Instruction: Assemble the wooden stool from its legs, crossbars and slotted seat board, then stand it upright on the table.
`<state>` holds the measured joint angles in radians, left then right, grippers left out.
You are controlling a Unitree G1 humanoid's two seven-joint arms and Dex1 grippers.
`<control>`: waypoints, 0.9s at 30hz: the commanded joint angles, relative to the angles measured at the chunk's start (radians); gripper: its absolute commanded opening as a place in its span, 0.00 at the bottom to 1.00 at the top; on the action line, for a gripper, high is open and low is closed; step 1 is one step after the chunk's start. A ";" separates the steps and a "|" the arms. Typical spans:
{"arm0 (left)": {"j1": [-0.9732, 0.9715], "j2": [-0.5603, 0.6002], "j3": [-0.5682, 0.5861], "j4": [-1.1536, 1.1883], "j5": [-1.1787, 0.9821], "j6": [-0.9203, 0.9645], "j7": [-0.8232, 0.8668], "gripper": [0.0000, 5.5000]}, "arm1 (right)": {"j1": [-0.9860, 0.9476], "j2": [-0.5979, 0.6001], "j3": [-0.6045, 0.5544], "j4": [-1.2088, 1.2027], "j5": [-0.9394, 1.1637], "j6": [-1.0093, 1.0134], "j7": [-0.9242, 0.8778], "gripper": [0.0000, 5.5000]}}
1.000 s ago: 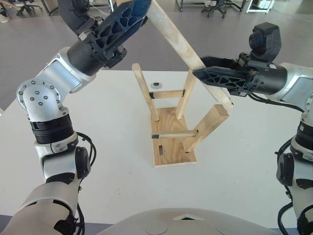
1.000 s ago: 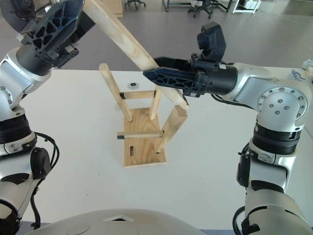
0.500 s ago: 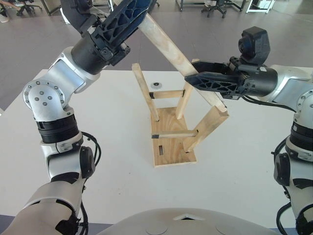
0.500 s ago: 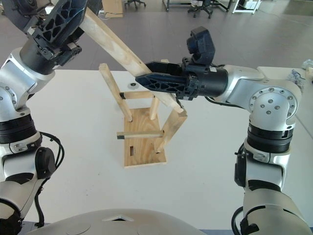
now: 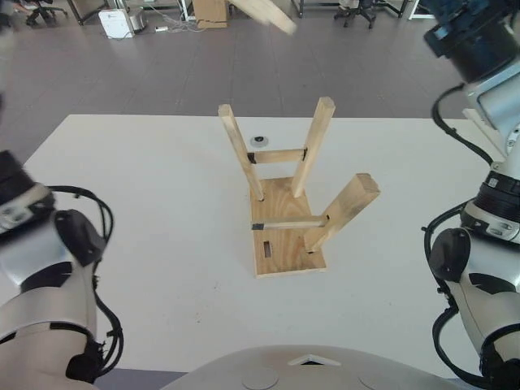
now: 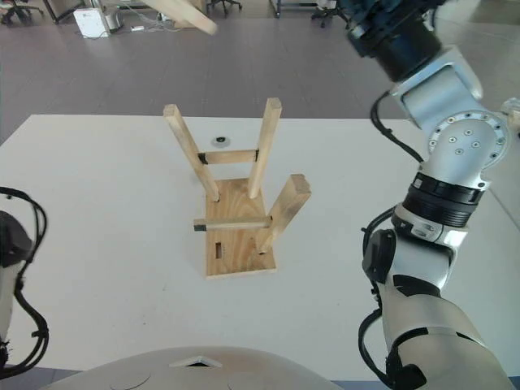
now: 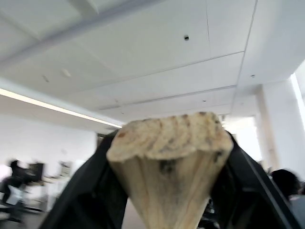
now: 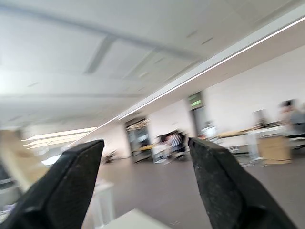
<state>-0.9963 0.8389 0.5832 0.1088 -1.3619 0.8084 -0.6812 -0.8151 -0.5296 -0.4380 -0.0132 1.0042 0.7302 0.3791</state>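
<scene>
Left tool clamped on pale wooden leg; right tool apart. Mid white worktop, three-legged wooden stool sits inverted.

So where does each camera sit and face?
Left eye view: on the head, looking down at the half-built stool on the table; arms at both edges.
Right eye view: beside it, the same scene.
Left wrist view: faces the ceiling; left gripper holds a loose leg.
Right wrist view: faces the room; right gripper open.

No legible text anywhere; green sign above a far doorway too blurred for reading.
</scene>
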 commanded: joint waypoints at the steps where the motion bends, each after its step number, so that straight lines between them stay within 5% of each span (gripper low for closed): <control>1: 0.180 0.148 0.042 -0.044 -0.048 0.202 -0.115 0.37 | 0.321 -0.076 -0.018 0.003 -0.224 -0.074 -0.040 0.60; 5: 0.303 0.214 0.009 -0.100 -0.041 0.314 -0.228 0.37 | 0.732 -0.001 0.013 -0.093 -0.378 -0.174 -0.027 0.60; 9: 0.484 0.175 -0.011 -0.265 0.056 0.255 -0.269 0.37 | 0.979 0.094 0.176 -0.174 -0.496 -0.249 0.002 0.60; 16: 0.841 -0.012 -0.038 -0.509 0.255 0.043 -0.264 0.37 | 1.037 0.165 0.289 -0.229 -0.541 -0.256 0.008 0.60; 27: 0.844 -0.111 -0.209 -0.500 0.416 -0.256 -0.437 0.37 | 1.065 0.234 0.337 -0.221 -0.605 -0.312 -0.006 0.60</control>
<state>-0.1360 0.7183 0.3938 -0.3954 -0.9826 0.5971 -1.0890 0.2509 -0.3027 -0.1065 -0.2464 0.4109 0.4260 0.3793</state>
